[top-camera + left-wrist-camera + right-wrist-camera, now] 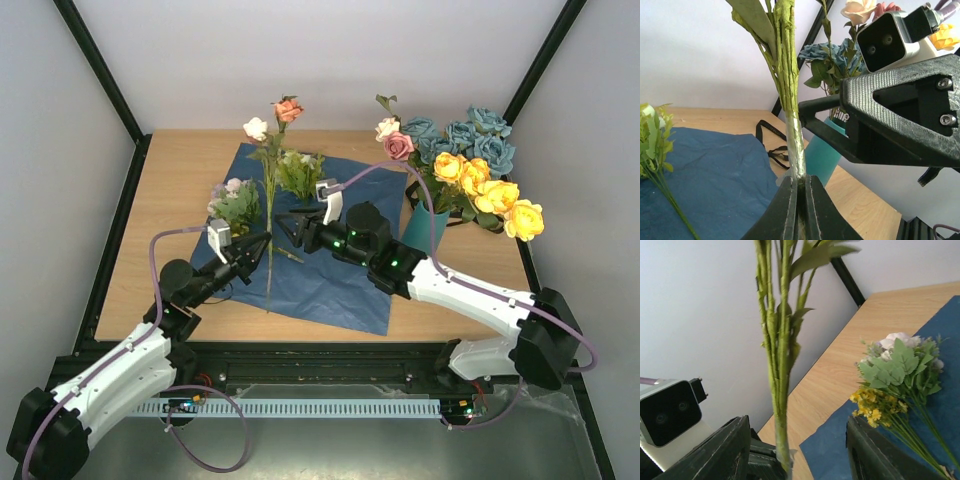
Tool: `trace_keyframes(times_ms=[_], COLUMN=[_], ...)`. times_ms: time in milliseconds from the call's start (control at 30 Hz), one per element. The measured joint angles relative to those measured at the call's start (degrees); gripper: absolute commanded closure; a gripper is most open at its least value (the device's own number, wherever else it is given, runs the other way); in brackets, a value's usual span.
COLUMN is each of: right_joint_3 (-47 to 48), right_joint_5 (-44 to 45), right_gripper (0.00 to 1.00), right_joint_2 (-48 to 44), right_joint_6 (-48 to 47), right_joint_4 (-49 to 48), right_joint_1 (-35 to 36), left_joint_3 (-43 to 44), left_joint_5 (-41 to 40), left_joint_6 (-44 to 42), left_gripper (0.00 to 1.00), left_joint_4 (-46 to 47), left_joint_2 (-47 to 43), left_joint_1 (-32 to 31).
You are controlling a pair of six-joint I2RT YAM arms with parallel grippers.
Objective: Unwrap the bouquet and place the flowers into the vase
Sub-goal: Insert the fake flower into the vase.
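Handover time, by the look of it. The left claw [798, 182] is gripping the long stem [792, 130], jaws pressed fully closed on the taped part near its foot. The stem is running away from that claw toward the back of the table [180, 170], with pink and white blooms at its far end. The right claw [797, 432] is sitting just short of the same stem, just beyond the left grip, with its jaws standing apart and the stalk not yet between them, touching neither finger as far as I can see.

The stalk is sitting closer to one finger [725, 450] than the other, so I'd say the right claw wants to be centring itself before it pinches. It should be closing on bare stalk rather than on leaves, and the left claw should be letting go only once that grip is firm.

The vase [424, 230] is standing to the right of the blue paper [330, 280], already crowded with blue, yellow and pink flowers [480, 170]. Threading the foot in will likely need a steep, nearly upright approach into a gap between the stalks. A sideways nudge could be tipping that narrow tube. Three small bunches [237, 203] [300, 172] are lying on the paper, waiting.
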State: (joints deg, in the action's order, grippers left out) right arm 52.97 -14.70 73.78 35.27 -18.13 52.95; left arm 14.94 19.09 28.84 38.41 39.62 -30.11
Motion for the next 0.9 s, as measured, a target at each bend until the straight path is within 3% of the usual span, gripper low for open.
trace_keyframes(times_ms=[200,567,800,867,900], right_joint_3=[2.21,2.91,3.76,3.76,3.76], right_joint_5=[-0.2,0.76,-0.26,-0.35,-0.33], right_gripper=[0.57,0.88,0.99,0.99,0.99], right_joint_2=[2.6,4.76,5.53,5.53,5.53], right_joint_6=[-0.22,-0.52,-2.08,-2.64,-2.84], right_joint_4=[-0.74,-1.46,-1.4,-1.2,-1.09], right_joint_1=[1.95,2.21,2.21,2.21,2.21], left_joint_3=[0.0,0.0,0.0,0.0,0.0], left_joint_5=[0.42,1.09,1.44,1.46,1.46], left_joint_6=[-0.48,-0.98,-1.01,-1.01,-1.03], left_gripper=[0.98,0.98,0.98,0.91,0.76], left_joint_4=[0.04,0.24,0.22,0.13,0.04], left_joint_2=[-0.22,-0.2,0.13,0.17,0.17], left_joint_1=[-0.5,-0.85,-0.87,-0.87,-0.87])
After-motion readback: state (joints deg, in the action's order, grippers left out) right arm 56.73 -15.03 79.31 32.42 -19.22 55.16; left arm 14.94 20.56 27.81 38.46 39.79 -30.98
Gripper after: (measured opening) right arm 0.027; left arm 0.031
